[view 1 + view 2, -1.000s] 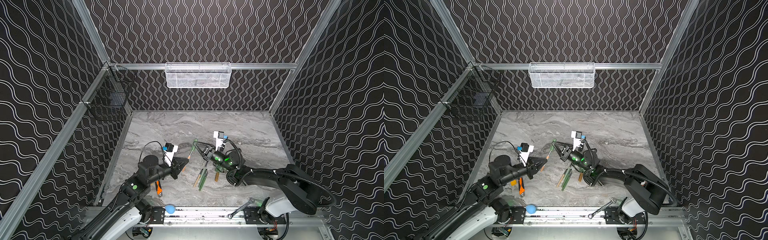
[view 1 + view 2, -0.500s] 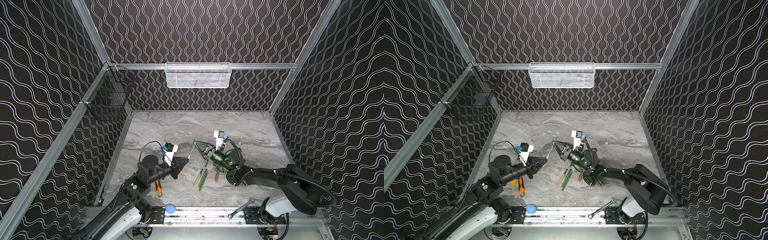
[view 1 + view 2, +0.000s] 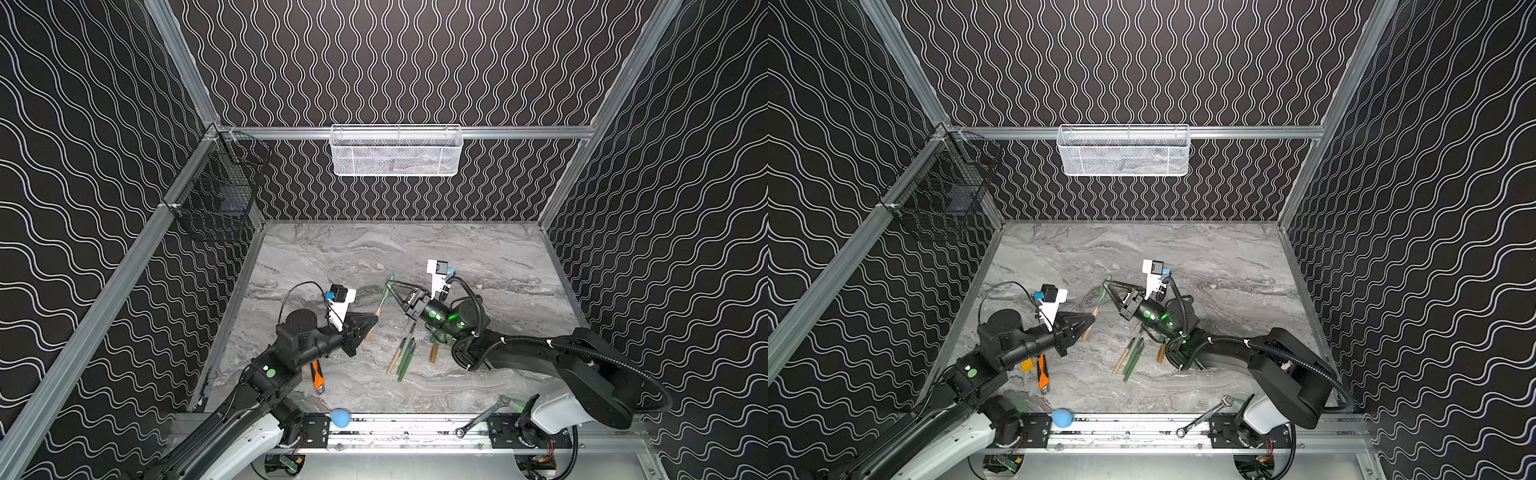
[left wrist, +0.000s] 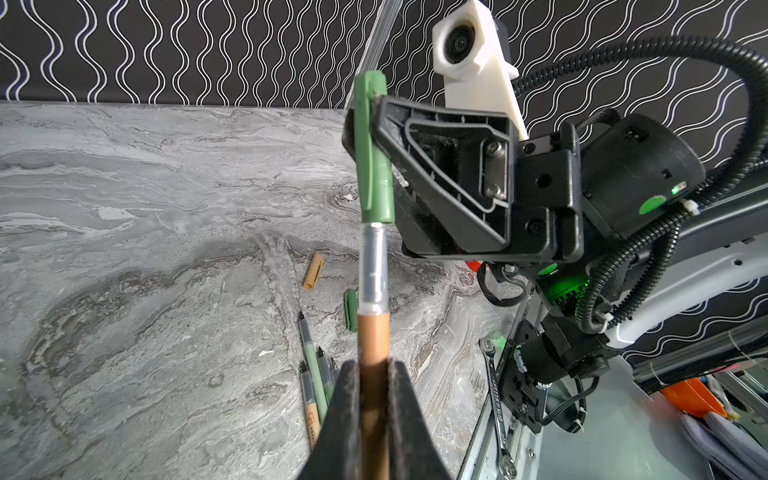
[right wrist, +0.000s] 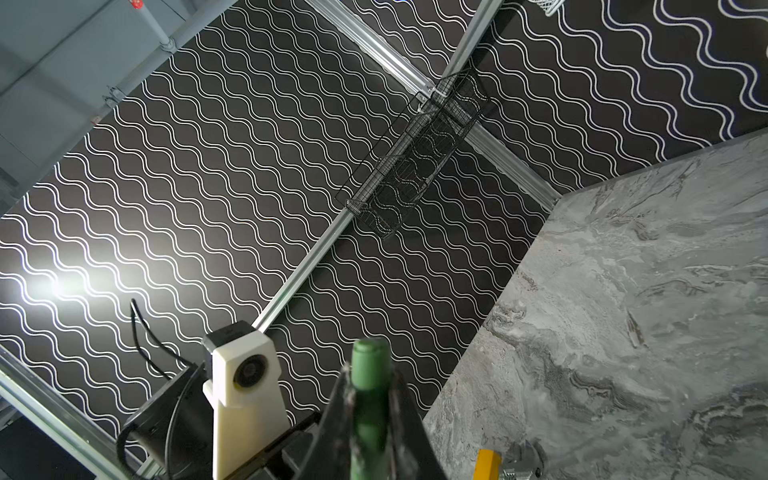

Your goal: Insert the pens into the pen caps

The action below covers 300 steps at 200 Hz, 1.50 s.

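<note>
In a top view the left gripper (image 3: 372, 322) is clenched on the barrel of a tan pen (image 3: 378, 311), held clear of the marble table (image 3: 332, 257). The pen's long axis runs from 7 o'clock at the fingers up to 1 o'clock. At that 1 o'clock end sits the green cap (image 3: 388, 286), pinched in the right gripper (image 3: 390, 283), which reaches in from 4 o'clock.

The left wrist view shows the joint best. The tan pen (image 4: 374, 340) and green cap (image 4: 371, 166) lie on one line, and the writing tip is hidden inside the cap's mouth. A clear, silvery section is bare between the cap's rim and the tan barrel. In the right wrist view the cap's closed end (image 5: 368, 361) pokes out past the gripping fingers.

As I judge it, the insertion is begun but not seated. What is left is a straight push along the shared axis, toward 1 o'clock for the left arm or 7 o'clock for the right. Each arm already has its half, so neither is nearer. A sideways lean could jam the rim.

At 5 o'clock of the held pair the loose pens (image 3: 401, 355) lie bundled, dark tips bare. At their 3 o'clock lies a tan cap (image 3: 433, 353), with a second green cap (image 4: 351, 305) near it.

One loose tan pen bears a small dark mark, too small to read. Nothing else legible shows.
</note>
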Motion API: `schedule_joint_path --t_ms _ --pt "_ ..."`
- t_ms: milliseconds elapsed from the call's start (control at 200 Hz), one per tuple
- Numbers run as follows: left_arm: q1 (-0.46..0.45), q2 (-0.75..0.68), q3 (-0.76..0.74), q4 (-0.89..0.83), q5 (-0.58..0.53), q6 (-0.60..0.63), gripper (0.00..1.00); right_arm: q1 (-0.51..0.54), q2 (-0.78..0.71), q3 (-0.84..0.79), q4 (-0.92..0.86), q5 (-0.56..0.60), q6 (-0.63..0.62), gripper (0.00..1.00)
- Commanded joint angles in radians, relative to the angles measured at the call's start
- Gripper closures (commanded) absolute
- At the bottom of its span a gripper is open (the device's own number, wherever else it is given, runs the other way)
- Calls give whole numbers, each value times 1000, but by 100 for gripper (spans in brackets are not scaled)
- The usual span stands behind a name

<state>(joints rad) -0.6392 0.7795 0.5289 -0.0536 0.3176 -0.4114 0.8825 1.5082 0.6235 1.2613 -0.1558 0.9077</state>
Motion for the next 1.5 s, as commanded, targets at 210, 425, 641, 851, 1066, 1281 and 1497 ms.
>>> schedule_joint_path --t_ms 210,425,641,851,1066,1281,1497 --pt "4 -5 2 44 -10 23 100 5 15 19 52 -16 -9 100" --pt "4 -14 0 41 -17 25 100 12 25 21 56 -11 -19 100" --pt "4 -16 -1 42 -20 24 100 18 34 27 66 -13 -5 100" --pt "4 -18 -3 43 -20 25 100 19 51 33 92 -20 21 100" --pt "3 -27 -3 44 -26 25 100 25 52 38 66 -21 14 100" --pt "3 -22 4 54 -26 28 100 44 48 40 22 -6 -14 100" --pt "4 -15 8 61 -29 30 100 56 44 39 3 -3 -21 100"
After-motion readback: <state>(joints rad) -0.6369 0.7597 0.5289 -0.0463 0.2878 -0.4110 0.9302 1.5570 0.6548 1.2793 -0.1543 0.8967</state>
